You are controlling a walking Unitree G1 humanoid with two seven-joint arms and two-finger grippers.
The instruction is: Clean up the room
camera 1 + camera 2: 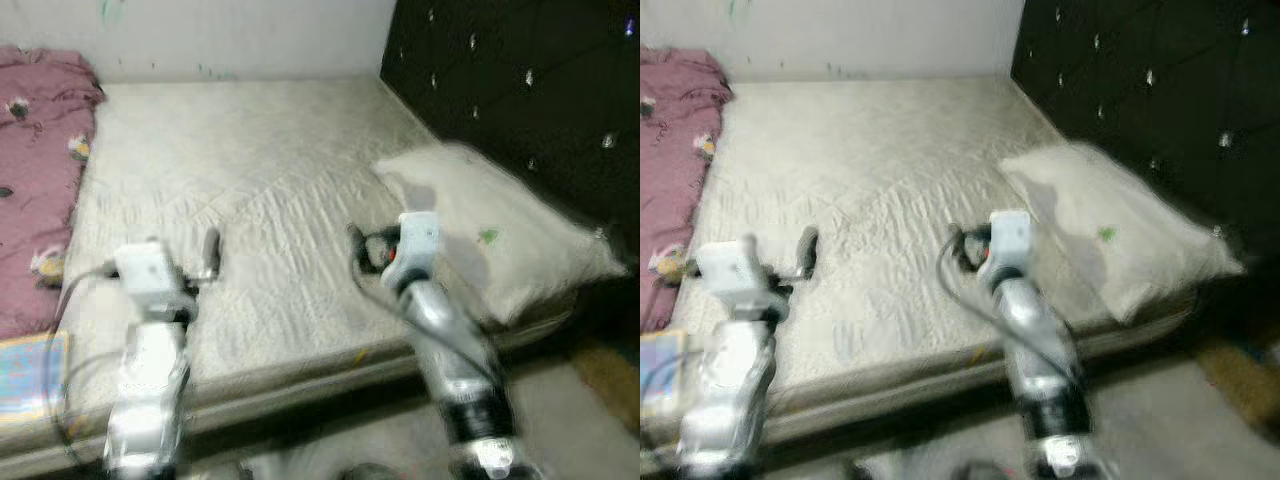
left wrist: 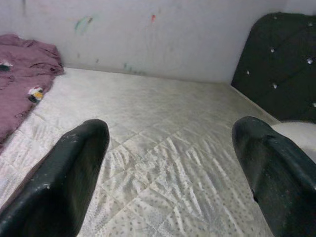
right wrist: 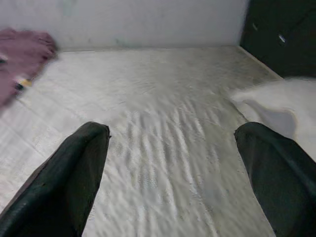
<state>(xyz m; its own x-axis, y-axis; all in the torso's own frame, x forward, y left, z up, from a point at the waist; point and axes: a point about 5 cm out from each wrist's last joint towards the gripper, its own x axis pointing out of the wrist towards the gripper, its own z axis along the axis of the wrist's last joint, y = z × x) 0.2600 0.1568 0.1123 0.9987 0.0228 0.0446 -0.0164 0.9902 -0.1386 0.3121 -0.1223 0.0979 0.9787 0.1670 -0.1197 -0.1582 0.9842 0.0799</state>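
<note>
A wide bed with a white quilted mattress (image 1: 240, 170) lies before me. On its left side lies a crumpled pink blanket (image 1: 35, 170) with small prints. A white pillow (image 1: 490, 225) rests on the right side, against the black tufted headboard (image 1: 520, 80). My left gripper (image 2: 170, 133) hovers over the mattress near its front edge, open, with nothing between its fingers (image 2: 74, 163). To the right of it, just left of the pillow, my right gripper (image 3: 173, 131) is also open and holds nothing. The head views are blurred.
A white wall (image 1: 240, 35) with faint colour marks runs behind the bed. A flat blue and yellow item (image 1: 30, 375) lies at the bed's front left corner. Grey floor (image 1: 570, 420) shows at the lower right, with a brownish thing (image 1: 610, 375) on it.
</note>
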